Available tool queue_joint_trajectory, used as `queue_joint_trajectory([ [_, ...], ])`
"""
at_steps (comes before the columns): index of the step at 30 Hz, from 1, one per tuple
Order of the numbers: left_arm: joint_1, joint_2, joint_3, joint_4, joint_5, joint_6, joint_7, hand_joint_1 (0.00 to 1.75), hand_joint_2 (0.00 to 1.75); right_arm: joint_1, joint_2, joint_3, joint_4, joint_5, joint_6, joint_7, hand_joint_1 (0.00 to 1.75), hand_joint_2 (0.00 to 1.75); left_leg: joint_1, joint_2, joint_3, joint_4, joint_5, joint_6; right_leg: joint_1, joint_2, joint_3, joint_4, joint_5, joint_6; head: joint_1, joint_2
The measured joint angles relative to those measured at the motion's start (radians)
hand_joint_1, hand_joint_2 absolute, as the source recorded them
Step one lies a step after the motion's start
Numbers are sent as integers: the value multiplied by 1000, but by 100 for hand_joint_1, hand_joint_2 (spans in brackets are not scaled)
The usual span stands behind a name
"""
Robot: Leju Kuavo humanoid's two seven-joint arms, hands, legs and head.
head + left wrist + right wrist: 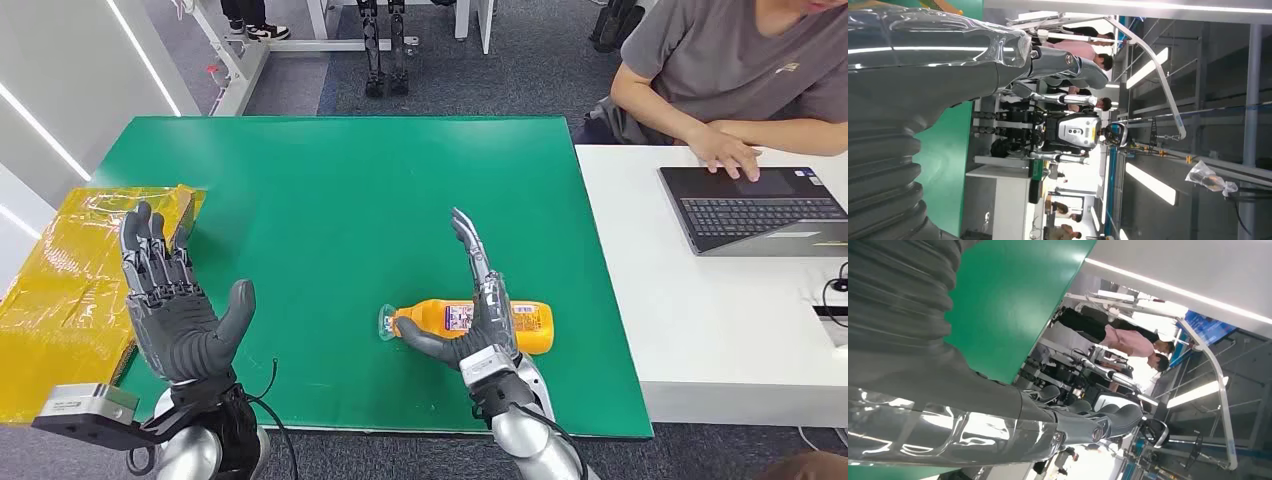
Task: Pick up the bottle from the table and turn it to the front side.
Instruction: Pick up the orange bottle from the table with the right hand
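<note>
The orange plastic bottle (470,322) (clear cap, small printed label) is lying on its side near the green table's (330,210) front edge. The right hand (478,310) is hovering over it, fingers spread, holding nothing; the left hand (175,305) is raised, fingers apart.

Glossy plastic bottle (470,322) (matt table (330,190))

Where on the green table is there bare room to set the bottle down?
The green table is bare between the yellow plastic-wrapped package and the lying orange bottle, and across its far half. Only the bottle lies near the right hand.
</note>
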Motion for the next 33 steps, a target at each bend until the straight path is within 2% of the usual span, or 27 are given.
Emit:
queue_joint_trajectory([
  [3, -8, 2, 0, 2, 2, -1, 0, 0, 175, -14, -2, 1, 5, 51, 14, 41, 0, 175, 0, 0, 0, 0, 0, 0, 0, 0, 0, 0, 0, 0, 0, 0],
  [9, -15, 8, 0, 12, 4, -26, 0, 0, 175, -81, -31, 3, 32, 266, 111, 226, 0, 175, 0, 0, 0, 0, 0, 0, 0, 0, 0, 0, 0, 0, 0, 0],
  [16, -14, 7, 3, 17, -6, -65, 0, 0, 175, -168, -86, 3, 86, 450, 204, 332, 0, 175, 0, 0, 0, 1, 0, 1, 0, 0, 0, 0, 1, 0, 0, 0],
  [24, -20, 7, 10, 23, -4, -95, 0, 0, 175, -230, -184, 30, 138, 595, 354, 382, 0, 175, 0, 0, 0, 1, 0, 1, 0, 0, 0, 0, 1, 0, 0, 0],
  [29, -30, 7, 9, 36, 8, -99, 0, 0, 175, -250, -274, 69, 168, 597, 500, 395, 0, 175, 0, -1, 0, 1, 0, 1, 0, 0, 0, 0, 1, 1, 0, 0],
  [33, -31, 7, 5, 48, 18, -98, 0, 0, 175, -266, -341, 93, 184, 578, 569, 397, 0, 175, 0, -1, 0, 2, 0, 1, 0, 0, 0, 0, 1, 1, 0, 0],
])
